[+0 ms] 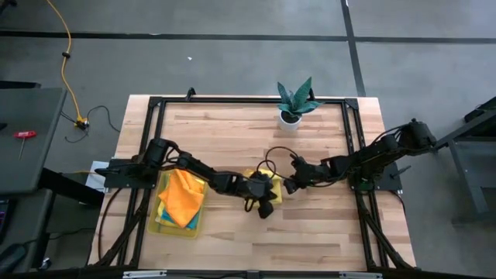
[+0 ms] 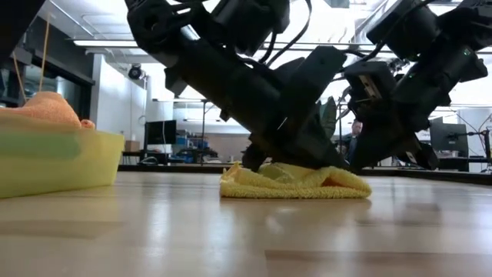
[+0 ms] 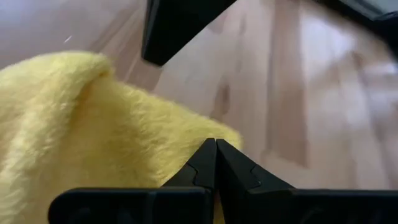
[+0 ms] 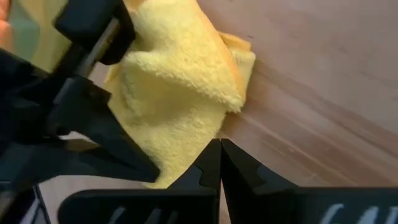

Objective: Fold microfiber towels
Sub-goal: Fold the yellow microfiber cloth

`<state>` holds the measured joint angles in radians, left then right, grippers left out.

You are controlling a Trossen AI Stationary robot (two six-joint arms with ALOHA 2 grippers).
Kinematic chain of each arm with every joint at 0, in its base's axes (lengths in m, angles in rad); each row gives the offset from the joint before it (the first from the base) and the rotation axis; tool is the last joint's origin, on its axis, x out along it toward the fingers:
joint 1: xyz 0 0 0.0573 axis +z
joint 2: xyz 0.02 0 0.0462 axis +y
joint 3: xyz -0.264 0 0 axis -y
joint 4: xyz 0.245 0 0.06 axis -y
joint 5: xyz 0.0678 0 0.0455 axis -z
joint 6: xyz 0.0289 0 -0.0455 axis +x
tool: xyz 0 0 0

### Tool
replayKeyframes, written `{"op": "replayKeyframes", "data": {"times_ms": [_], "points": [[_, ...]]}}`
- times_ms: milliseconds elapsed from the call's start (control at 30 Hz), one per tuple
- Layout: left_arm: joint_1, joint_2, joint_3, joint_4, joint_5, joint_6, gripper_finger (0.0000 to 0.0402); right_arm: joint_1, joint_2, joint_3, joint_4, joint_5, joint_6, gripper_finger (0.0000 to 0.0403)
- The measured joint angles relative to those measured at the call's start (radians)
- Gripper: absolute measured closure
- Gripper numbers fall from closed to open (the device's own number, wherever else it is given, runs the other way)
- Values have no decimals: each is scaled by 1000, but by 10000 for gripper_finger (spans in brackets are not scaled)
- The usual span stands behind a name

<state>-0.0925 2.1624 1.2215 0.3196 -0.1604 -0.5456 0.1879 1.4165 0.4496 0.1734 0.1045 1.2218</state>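
Note:
A yellow microfiber towel (image 1: pixel 252 175) (image 2: pixel 296 185) lies bunched and folded over on the middle of the wooden table. My left gripper (image 1: pixel 271 188) (image 3: pixel 216 144) is shut, reaching in from the table's left over the towel (image 3: pixel 74 124). My right gripper (image 1: pixel 287 184) (image 4: pixel 221 144) is shut too, its tips at the towel's right edge (image 4: pixel 236 99). An orange towel (image 1: pixel 184 198) (image 2: pixel 50 108) lies on top of other towels in the yellow tray (image 1: pixel 159 221) at the left. My left gripper comes slanting down from the table's left, and its shut fingers (image 2: pixel 296 158) lie on top of the yellow towel, which rests flat on the table. Whether cloth is caught between the fingers, I cannot tell. My right gripper slants down from the table's right to the towel's right end (image 2: pixel 357 185); I cannot tell whether it touches the cloth.
The translucent yellow tray (image 2: pixel 61 165) stands at the table's left near side. A small potted plant (image 1: pixel 294 101) stands at the far edge. Bare wood shows in front of and behind the towel. A black frame (image 1: pixel 232 101) runs round the tabletop.

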Motion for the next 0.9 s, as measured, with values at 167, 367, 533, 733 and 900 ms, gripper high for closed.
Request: {"op": "replayKeyframes", "data": {"times_ms": [167, 367, 533, 733, 900], "points": [[3, 1, -1, -31, -16, 43, 402, 0, 50, 3, 44, 22, 34, 403], [3, 1, -1, -46, -17, 52, 402, 0, 133, 3, 139, 45, 58, 403], [3, 1, -1, -62, -11, 51, 402, -5, 141, 3, 149, 85, 83, 403], [-6, 28, 2, -52, -4, 23, 402, -62, 141, 3, 166, 139, 91, 403], [-26, 64, 5, -27, 17, -46, 402, -129, 141, 3, 173, 149, 80, 403]]}}
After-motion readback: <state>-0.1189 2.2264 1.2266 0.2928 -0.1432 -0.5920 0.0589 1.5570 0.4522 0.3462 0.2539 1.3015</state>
